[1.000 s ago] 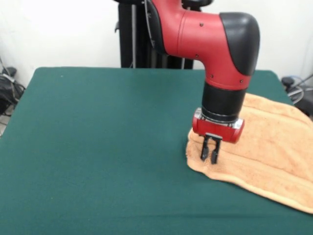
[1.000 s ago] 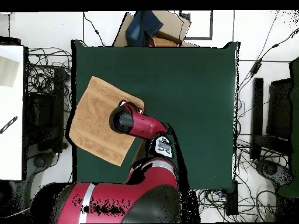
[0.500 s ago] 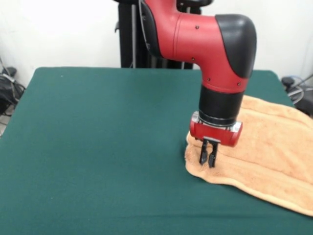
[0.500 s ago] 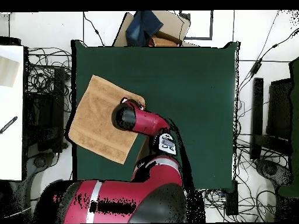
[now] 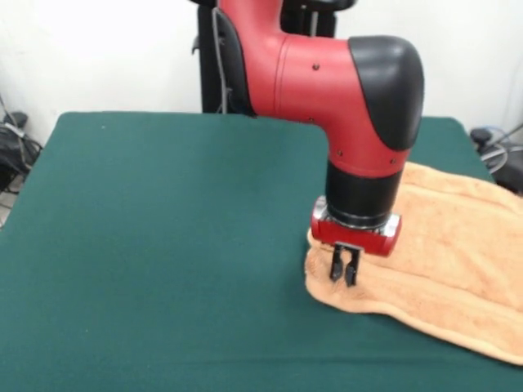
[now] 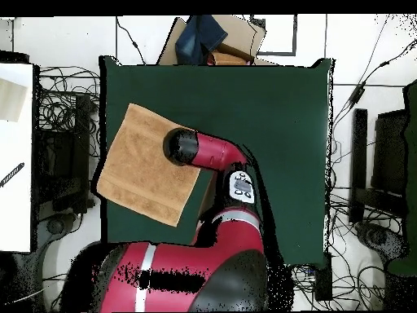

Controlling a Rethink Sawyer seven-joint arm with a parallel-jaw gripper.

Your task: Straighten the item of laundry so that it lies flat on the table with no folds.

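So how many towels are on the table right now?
1. The towel lies at one side of the green table, one corner hanging past the edge, with the gripper at its inner corner. The arm may hide part of it.

Orange-tan towel (image 5: 458, 253) (image 6: 138, 171), spread askew, overhanging green table (image 5: 163, 245) (image 6: 269, 122) edge
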